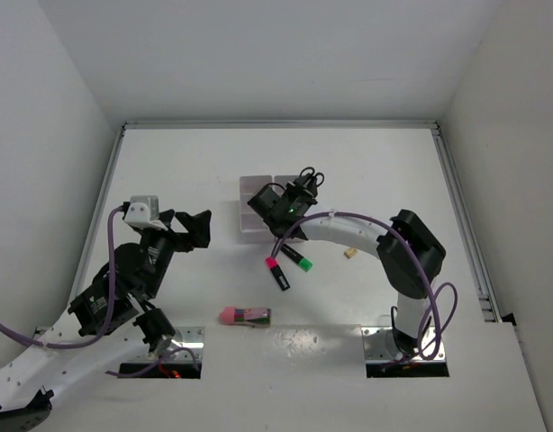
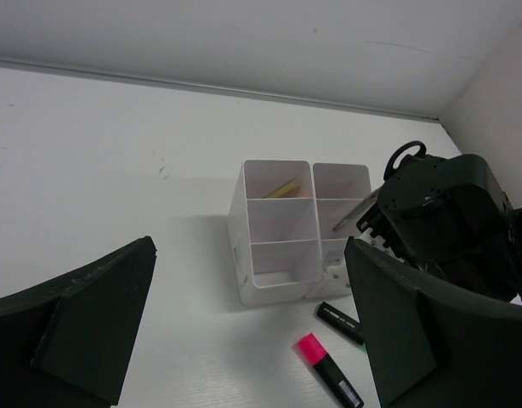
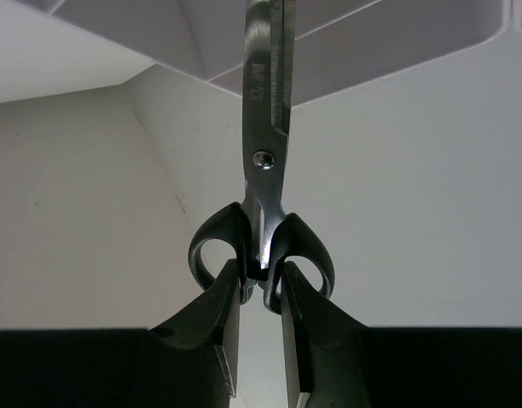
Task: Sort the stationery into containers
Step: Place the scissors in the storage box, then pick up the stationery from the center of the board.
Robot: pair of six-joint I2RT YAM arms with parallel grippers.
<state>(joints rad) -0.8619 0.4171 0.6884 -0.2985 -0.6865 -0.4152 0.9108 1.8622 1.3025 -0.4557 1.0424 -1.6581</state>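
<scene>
The white organizer tray stands mid-table. My right gripper is shut on the black-handled scissors, pinching them between the handle loops, with the blades pointing into the tray's right column. In the left wrist view the blade slants into a right compartment of the tray, and a yellow pen lies in the far left one. A pink-ended highlighter and a green-ended highlighter lie just in front of the tray. My left gripper is open and empty, left of the tray.
A pink eraser-like block lies near the front edge between the arm bases. A small beige bit lies right of the highlighters, beside the right arm. White walls enclose the table on three sides.
</scene>
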